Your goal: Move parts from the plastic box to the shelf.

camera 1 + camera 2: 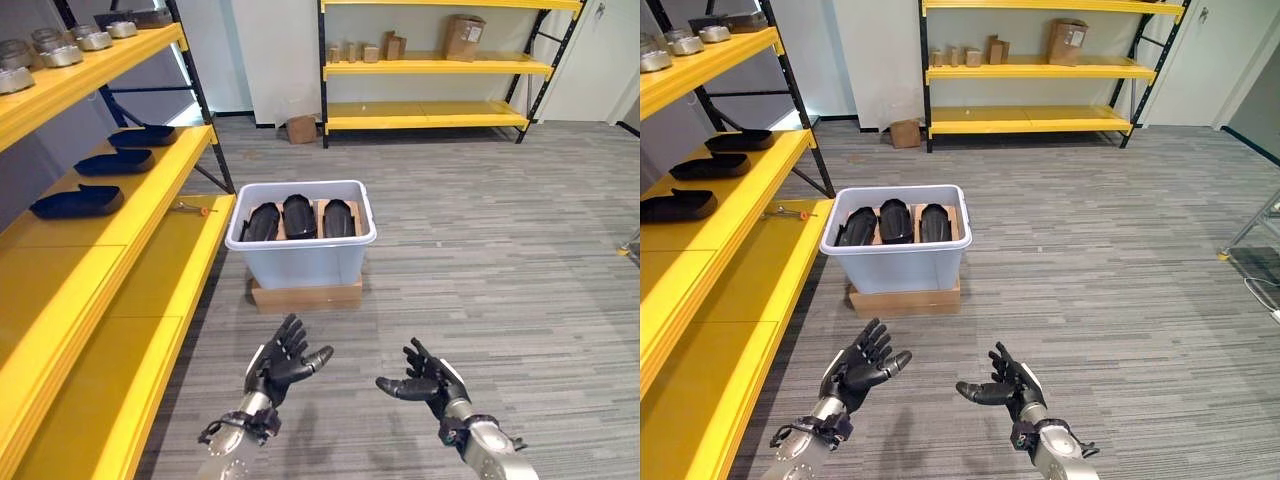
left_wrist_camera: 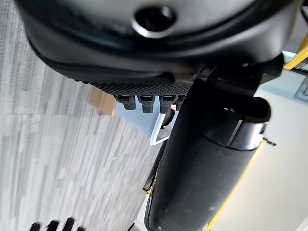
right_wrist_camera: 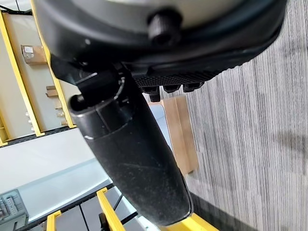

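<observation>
Nearest you, your left hand (image 1: 283,362) hangs over the grey carpet with its fingers spread and fairly straight, thumb out to the side, touching nothing and holding nothing. Your right hand (image 1: 428,381) is beside it, palm turned inward, fingers loosely relaxed and apart, also empty. The left hand is a little higher than the right, and both are well apart from the box ahead.

Past your hands, the plastic box (image 1: 300,262) stands on a flat cardboard slab (image 1: 305,295) on the floor, just beside the lower boards of the yellow shelf (image 1: 110,270) on your left. Inside the box you can see three dark parts (image 1: 299,217) side by side, leaning upright, with brown cardboard behind them.

On the shelf's middle level, three more dark parts (image 1: 77,203) lie in a row, one behind another, well apart from your left hand. A small tool with an orange tip (image 1: 193,209) rests on the lower board near the box's far corner. On the top level sit several round metal pieces (image 1: 60,55).

Farthest off, a second yellow shelf (image 1: 435,67) stands against the wall with cardboard boxes (image 1: 463,36) on it, and one small cardboard box (image 1: 300,129) on the floor beside it.
</observation>
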### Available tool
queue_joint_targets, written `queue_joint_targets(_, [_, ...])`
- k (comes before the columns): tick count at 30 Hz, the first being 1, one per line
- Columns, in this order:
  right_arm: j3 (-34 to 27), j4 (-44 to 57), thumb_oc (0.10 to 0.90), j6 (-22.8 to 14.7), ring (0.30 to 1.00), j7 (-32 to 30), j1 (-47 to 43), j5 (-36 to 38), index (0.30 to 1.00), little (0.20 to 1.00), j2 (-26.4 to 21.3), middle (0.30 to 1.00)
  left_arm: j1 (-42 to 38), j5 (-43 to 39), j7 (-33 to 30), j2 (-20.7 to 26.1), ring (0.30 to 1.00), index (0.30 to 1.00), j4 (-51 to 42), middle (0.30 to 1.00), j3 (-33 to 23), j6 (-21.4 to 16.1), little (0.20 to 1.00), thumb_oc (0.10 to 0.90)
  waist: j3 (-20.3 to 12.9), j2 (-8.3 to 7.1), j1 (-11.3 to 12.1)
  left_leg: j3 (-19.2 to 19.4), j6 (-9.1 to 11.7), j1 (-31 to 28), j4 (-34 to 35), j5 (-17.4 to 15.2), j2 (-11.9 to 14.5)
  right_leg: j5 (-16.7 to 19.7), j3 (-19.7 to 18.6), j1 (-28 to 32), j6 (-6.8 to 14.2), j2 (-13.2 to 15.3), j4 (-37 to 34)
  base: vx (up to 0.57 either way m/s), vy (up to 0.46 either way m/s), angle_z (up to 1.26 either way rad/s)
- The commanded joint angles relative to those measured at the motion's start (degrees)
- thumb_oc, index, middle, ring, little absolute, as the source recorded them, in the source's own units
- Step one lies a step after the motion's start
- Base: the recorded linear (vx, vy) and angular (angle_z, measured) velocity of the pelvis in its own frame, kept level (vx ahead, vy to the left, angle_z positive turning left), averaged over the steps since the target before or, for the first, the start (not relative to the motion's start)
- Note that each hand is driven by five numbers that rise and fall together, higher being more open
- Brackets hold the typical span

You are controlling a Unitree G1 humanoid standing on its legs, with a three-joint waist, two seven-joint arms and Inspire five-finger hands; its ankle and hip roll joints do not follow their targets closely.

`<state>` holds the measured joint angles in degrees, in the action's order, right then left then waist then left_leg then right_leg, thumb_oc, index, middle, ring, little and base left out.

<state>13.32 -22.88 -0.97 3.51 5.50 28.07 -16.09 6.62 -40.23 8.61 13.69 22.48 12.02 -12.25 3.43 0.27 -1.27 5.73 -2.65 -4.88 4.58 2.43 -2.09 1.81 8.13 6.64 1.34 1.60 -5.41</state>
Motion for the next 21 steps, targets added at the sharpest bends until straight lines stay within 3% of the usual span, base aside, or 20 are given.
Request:
queue_joint_targets(1, [0.6, 4.5, 0.900, -5.5, 1.000, 0.4, -5.2, -0.4, 1.000, 1.000, 1.0, 1.000, -5.0, -0.3, 0.0, -0.9, 1.000, 1.000, -3.1, 1.000, -2.1, -3.9, 1.000, 0.900, -2.1, -2.22, 0.7, -1.3, 3.1, -0.8, 0.4, -1.2, 3.7, 2.4, 0.3, -0.3, 3.2, 3.6, 0.4, 0.00, 0.000, 0.00])
queue_joint_targets(21, [0.2, 5.5, 0.900, -4.3, 1.000, 6.5, -5.1, 1.4, 1.000, 1.000, 0.6, 1.000, -5.7, 1.1, -1.6, -0.8, 1.000, 1.000, -2.6, 1.000, -2.3, -3.3, 1.000, 0.900, -2.2, -2.62, 0.6, -1.1, 2.8, -0.9, 0.4, -1.1, 3.3, 2.7, 0.2, -0.3, 3.4, 3.8, 0.5, 0.00, 0.009, 0.00])
